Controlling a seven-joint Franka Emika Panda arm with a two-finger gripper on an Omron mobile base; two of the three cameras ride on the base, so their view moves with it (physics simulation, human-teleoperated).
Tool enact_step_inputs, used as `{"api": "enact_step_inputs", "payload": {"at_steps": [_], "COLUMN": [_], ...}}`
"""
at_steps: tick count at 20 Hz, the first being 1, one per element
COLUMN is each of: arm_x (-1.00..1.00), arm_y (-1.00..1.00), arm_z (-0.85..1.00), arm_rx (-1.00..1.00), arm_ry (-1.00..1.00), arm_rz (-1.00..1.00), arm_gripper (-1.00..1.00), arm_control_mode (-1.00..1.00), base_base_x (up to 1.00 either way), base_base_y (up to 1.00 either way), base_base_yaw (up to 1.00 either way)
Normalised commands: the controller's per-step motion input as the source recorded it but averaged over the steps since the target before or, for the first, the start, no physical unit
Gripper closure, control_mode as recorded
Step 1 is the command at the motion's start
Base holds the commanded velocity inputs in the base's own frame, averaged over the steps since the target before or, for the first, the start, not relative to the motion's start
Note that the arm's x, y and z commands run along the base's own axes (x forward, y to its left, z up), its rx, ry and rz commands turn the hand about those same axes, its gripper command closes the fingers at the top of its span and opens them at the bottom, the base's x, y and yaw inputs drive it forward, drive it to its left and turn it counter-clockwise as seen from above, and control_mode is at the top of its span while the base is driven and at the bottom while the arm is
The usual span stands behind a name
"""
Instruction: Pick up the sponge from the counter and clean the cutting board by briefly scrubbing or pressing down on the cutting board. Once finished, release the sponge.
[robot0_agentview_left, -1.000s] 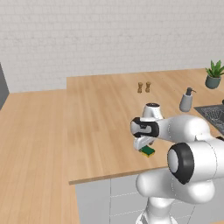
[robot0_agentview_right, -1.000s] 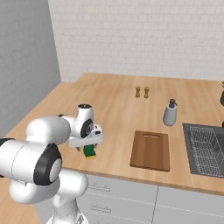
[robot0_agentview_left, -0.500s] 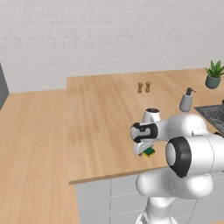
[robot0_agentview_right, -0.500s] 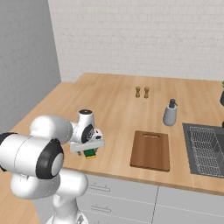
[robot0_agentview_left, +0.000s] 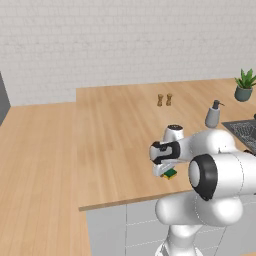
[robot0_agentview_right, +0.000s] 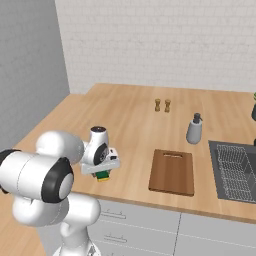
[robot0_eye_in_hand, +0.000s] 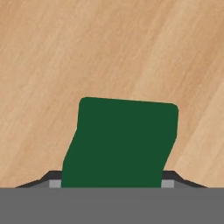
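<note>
White brick wall backs a broad light-tan worktop (robot0_agentview_right: 135, 120) with grey-white cabinet fronts under its front edge. On it, near that front edge, lies the sponge (robot0_agentview_right: 103, 175), dark green on top with yellow foam showing at its side. The gripper (robot0_agentview_right: 101, 170) sits directly over it, pressed low to the worktop, and in the hand view the green scrub face of the sponge (robot0_eye_in_hand: 120, 142) runs right down between the two dark fingertips (robot0_eye_in_hand: 54, 179), one at each lower corner of the block. The tips stand just at the sponge's sides, but whether they are clenched on it or just beside it I cannot tell. From the left base view the sponge (robot0_agentview_left: 170, 174) peeps out under the gripper (robot0_agentview_left: 166, 171), its yellow edge toward the cabinet side.

The arm is folded tight: its big white shoulder and elbow bulk sit close over the worktop's front edge, the forearm reaches out level, and the hand turns straight down at the wrist.

Well to the right of the sponge, apart from it, the cutting board (robot0_agentview_right: 172, 171) lies flat, dark reddish-brown. Beyond the board stands a grey soap dispenser (robot0_agentview_right: 194, 129), and a sink with a wire rack (robot0_agentview_right: 235, 170) lies at the far right. Two small wooden shakers (robot0_agentview_right: 162, 105) stand farther back, and a potted plant (robot0_agentview_left: 244, 86) stands at the right end. Bare wood lies between the sponge and the board.
</note>
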Motion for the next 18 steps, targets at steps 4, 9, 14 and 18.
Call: {"api": "enact_step_inputs", "payload": {"at_steps": [4, 9, 14, 18], "arm_x": [0.00, 0.00, -0.06, 0.00], "arm_y": [0.00, -0.17, -0.61, -0.60], "arm_z": [0.00, 0.08, 0.63, 0.55], "arm_rx": [0.00, 0.02, 0.03, 0.01], "arm_ry": [0.00, 0.00, 0.00, 0.00], "arm_rz": [0.00, -0.03, -0.18, -0.18], "arm_gripper": [1.00, 1.00, 1.00, 1.00], "arm_control_mode": [-1.00, -1.00, -1.00, -1.00], "base_base_x": [0.00, 0.00, 0.00, 0.00], "base_base_y": [0.00, 0.00, 0.00, 0.00], "base_base_yaw": [0.00, 0.00, 0.00, 0.00]}}
